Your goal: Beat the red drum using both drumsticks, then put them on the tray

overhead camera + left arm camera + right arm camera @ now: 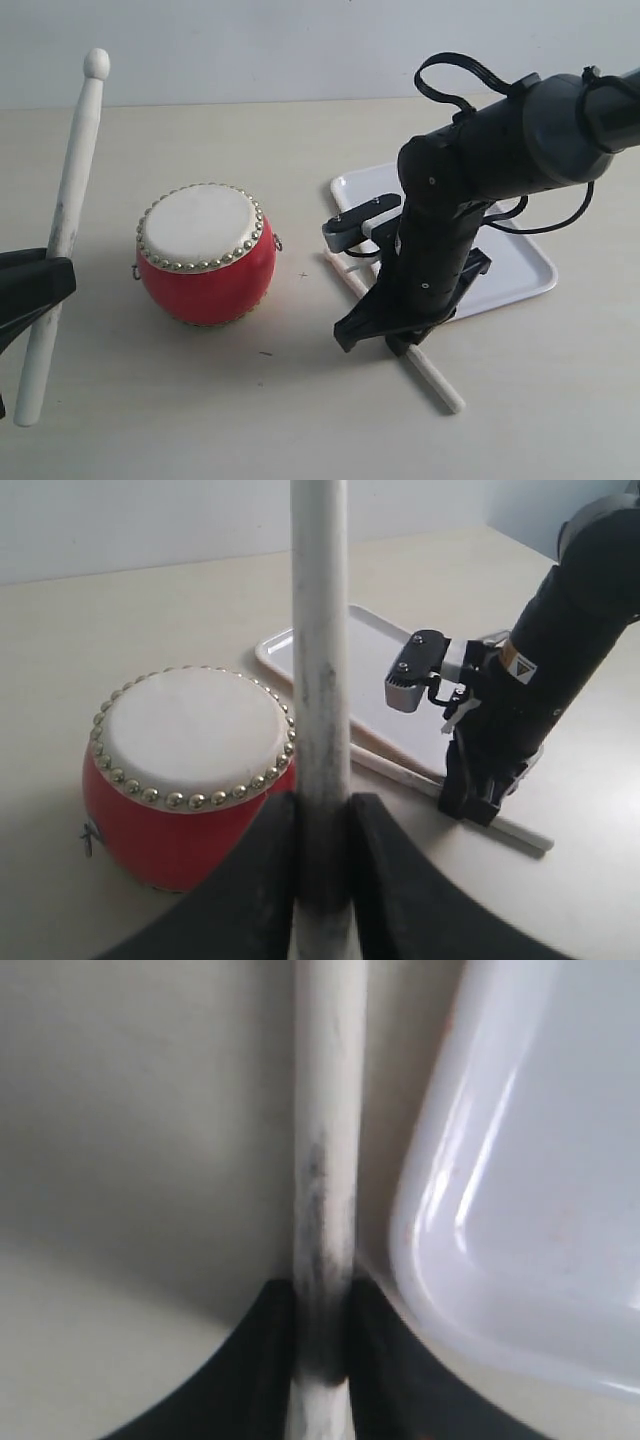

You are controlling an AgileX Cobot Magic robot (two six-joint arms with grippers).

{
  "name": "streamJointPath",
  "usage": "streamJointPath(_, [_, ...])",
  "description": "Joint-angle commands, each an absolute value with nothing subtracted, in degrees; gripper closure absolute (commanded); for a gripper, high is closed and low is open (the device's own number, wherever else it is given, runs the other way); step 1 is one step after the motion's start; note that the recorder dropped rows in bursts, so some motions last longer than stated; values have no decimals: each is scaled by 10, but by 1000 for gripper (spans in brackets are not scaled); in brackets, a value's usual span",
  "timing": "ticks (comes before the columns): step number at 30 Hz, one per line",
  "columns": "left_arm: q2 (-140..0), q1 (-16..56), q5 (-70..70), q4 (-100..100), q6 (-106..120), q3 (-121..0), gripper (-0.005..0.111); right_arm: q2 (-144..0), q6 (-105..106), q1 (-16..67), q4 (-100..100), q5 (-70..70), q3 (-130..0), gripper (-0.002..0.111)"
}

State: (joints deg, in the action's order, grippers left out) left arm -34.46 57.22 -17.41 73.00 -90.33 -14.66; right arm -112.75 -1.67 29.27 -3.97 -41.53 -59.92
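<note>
Two drumsticks point(62, 215), one clamped in each end effector point(322, 825) point(322, 1310).

Left claw point(320, 825) at the scene's left edge — jaws clamped on the upright drumstick point(70, 190). Right arm point(480, 160) bent steeply down, right claw point(322, 1305) held low — jaws closed on the other drumstick point(435, 378).
</note>
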Motion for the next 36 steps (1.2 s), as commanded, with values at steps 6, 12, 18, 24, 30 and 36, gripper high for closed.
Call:
streamJointPath(6, [-340, 574, -177, 764, -897, -146, 107, -1062, 41, 293, -107, -418, -597, 108])
streamJointPath(12, [-340, 574, -183, 826, -899, -146, 107, -1000, 47, 293, -88, -425, -630, 108])
streamJointPath(18, [-340, 574, -205, 912, -899, -146, 107, -964, 47, 293, -24, -420, -661, 108])
streamJointPath(24, [-340, 574, -226, 999, -899, -157, 107, -940, 49, 293, 79, -384, -673, 108])
streamJointPath(30, [-340, 574, -221, 999, -739, -184, 107, -926, 137, 293, 141, -357, -673, 108])
streamJointPath(36, [-381, 573, -229, 999, -596, -215, 107, -922, 169, 295, 129, -338, -673, 108])
